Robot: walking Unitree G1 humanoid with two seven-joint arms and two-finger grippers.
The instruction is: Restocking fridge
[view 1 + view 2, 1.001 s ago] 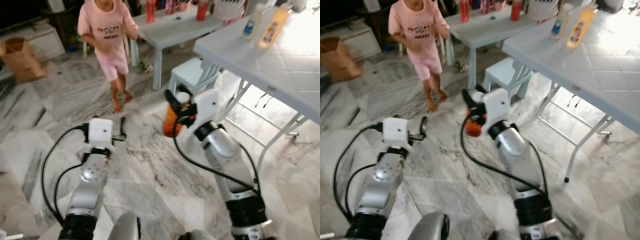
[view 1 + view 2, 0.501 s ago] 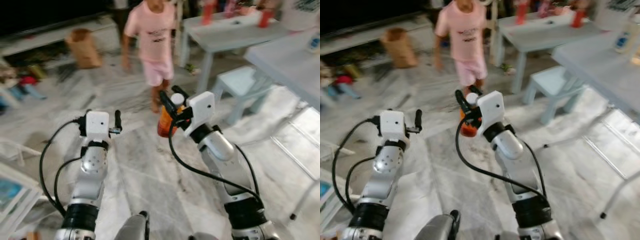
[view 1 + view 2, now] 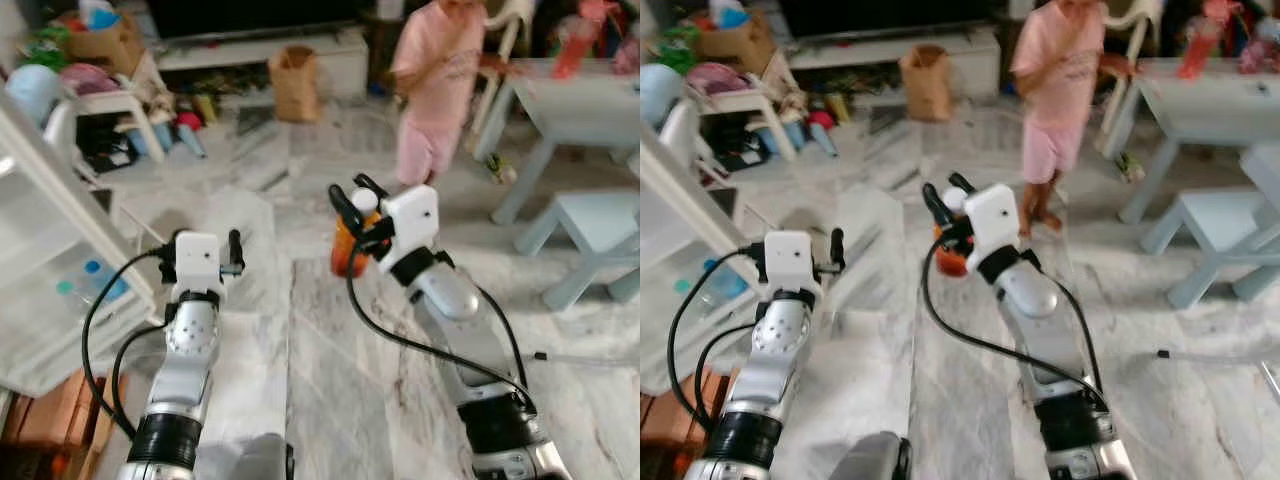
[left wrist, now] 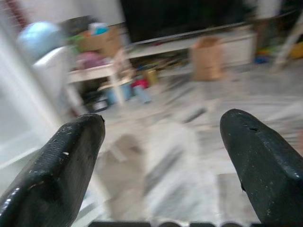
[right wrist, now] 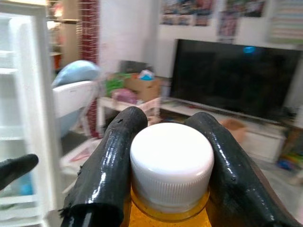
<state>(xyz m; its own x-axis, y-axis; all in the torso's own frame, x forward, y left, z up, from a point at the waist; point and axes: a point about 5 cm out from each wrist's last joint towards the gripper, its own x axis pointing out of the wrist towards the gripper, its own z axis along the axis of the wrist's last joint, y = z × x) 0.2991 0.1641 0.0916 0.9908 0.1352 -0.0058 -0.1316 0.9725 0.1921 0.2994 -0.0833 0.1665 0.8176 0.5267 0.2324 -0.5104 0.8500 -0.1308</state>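
Orange plastic bottle with white ribbed screw cap (image 5: 171,163) sits clamped at neck in your right end effector (image 3: 350,212), carried upright at chest height so it travels steady toward white open fridge door (image 3: 55,215) on left. Left end effector (image 4: 161,156) spread wide, empty, free for door or shelf. Watch person in pink (image 3: 432,80) ahead.

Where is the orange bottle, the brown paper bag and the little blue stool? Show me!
orange bottle (image 5: 171,163): right wrist view, on its white cap, between the right gripper's fingers.
brown paper bag (image 3: 296,82): left eye view, on its front face.
blue stool (image 3: 592,217): left eye view, on its seat top.
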